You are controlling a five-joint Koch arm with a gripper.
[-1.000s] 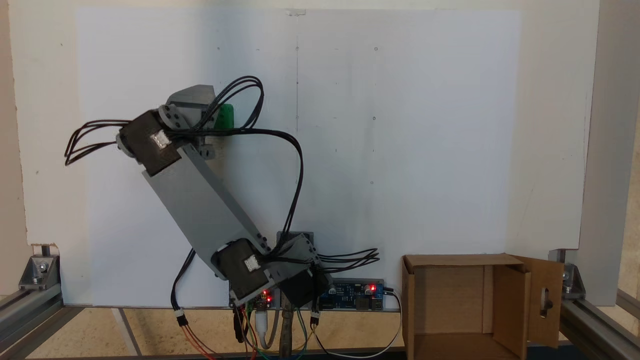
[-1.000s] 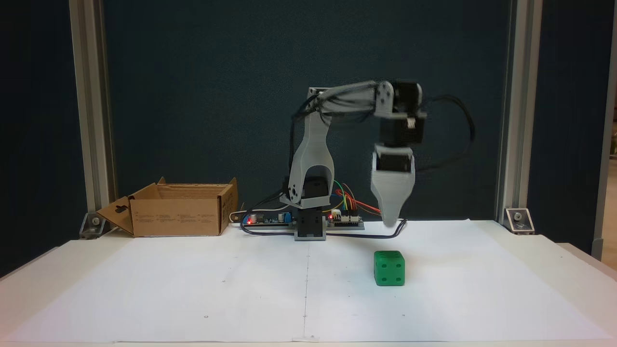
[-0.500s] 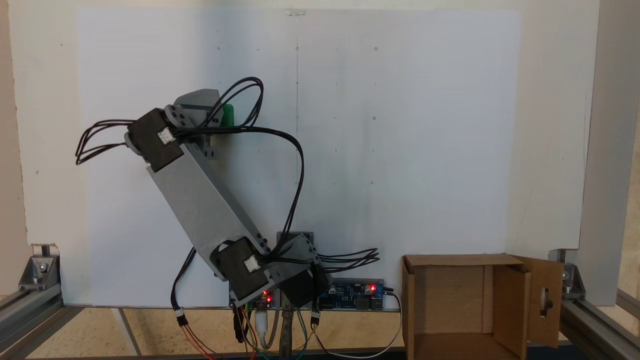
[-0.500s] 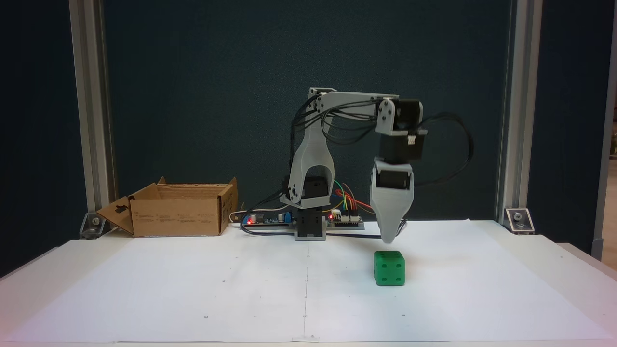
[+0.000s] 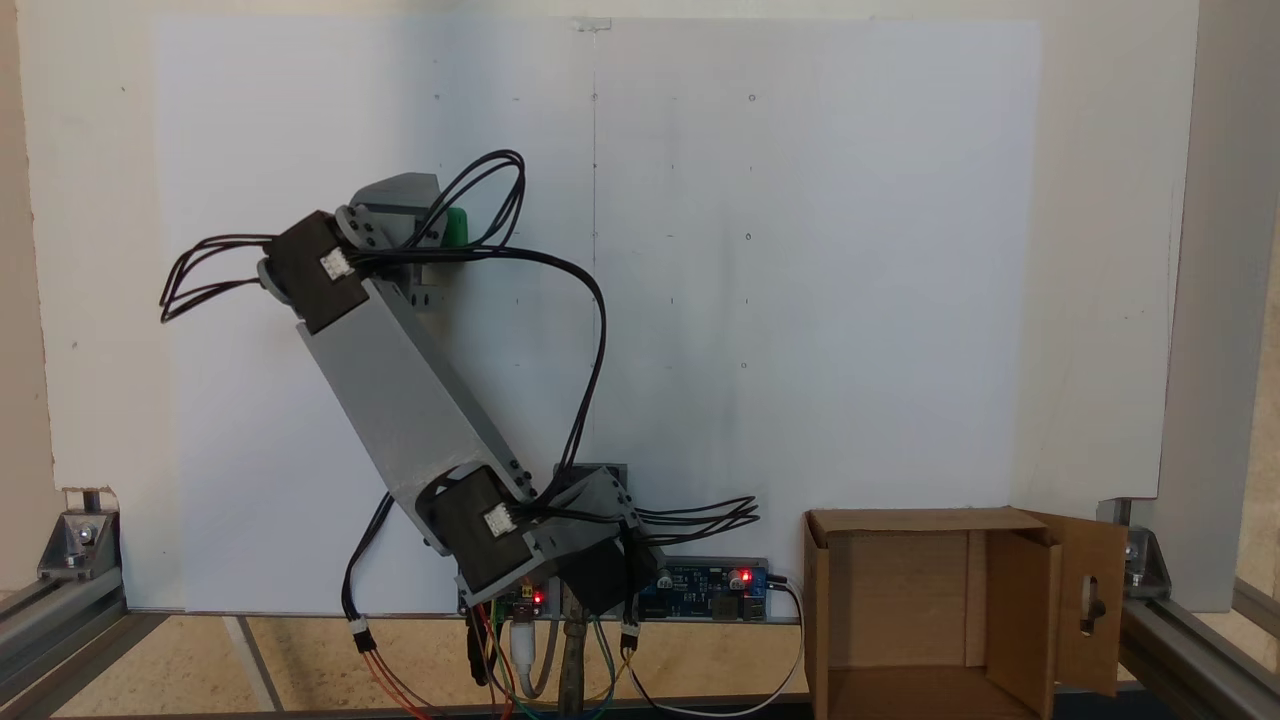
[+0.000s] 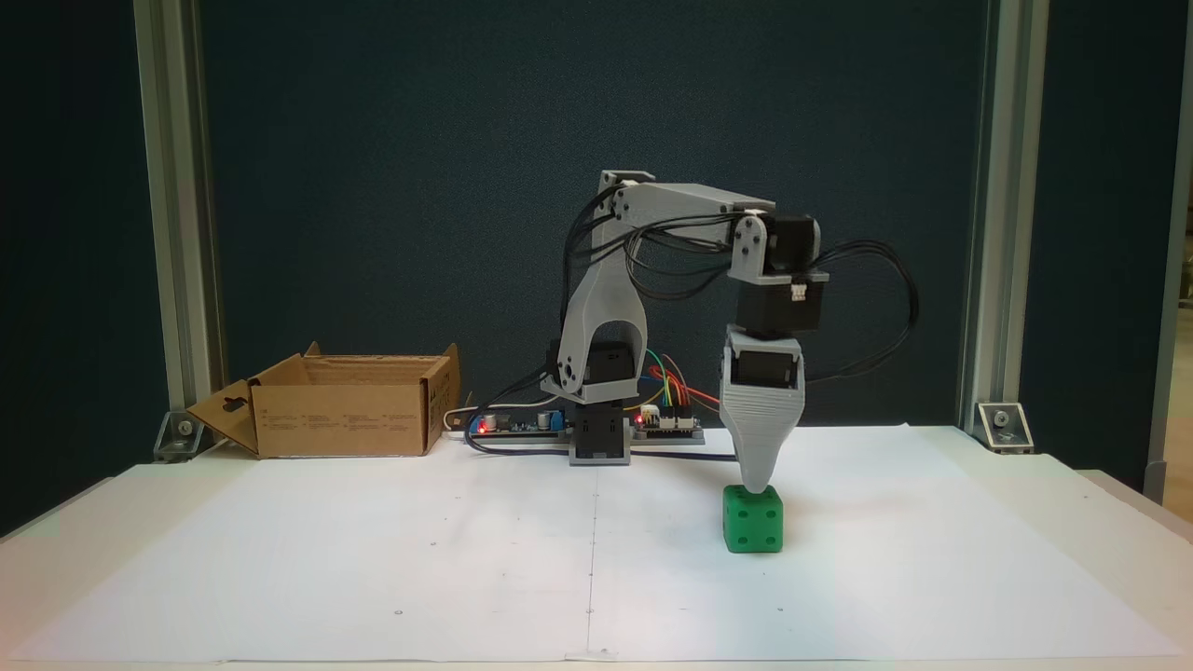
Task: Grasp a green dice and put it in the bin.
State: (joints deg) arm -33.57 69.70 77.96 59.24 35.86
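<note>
The green dice [image 6: 753, 519] rests on the white paper, right of centre. My gripper [image 6: 757, 483] points straight down, its narrow tip at the dice's top edge. A single tip shows, so the jaws' spacing is hidden. In a fixed view from above, the grey wrist housing [image 5: 398, 198] covers most of the green dice [image 5: 457, 226], leaving a sliver at its right side. The bin [image 6: 345, 419] is a brown cardboard box at the back left; from above the bin [image 5: 890, 590] sits at the lower right, its keyhole flap [image 5: 1090, 600] swung outward.
The arm's base and control boards [image 6: 596, 424] with coloured wires stand at the back centre of the table. Black cables [image 6: 885, 289] loop out beside the wrist. Aluminium frame posts [image 6: 177, 233] rise at both back corners. White paper [image 6: 373, 559] covers the table.
The arm has lowered, bringing the gripper tip from above the dice down to its top. The dice and the box have not moved.
</note>
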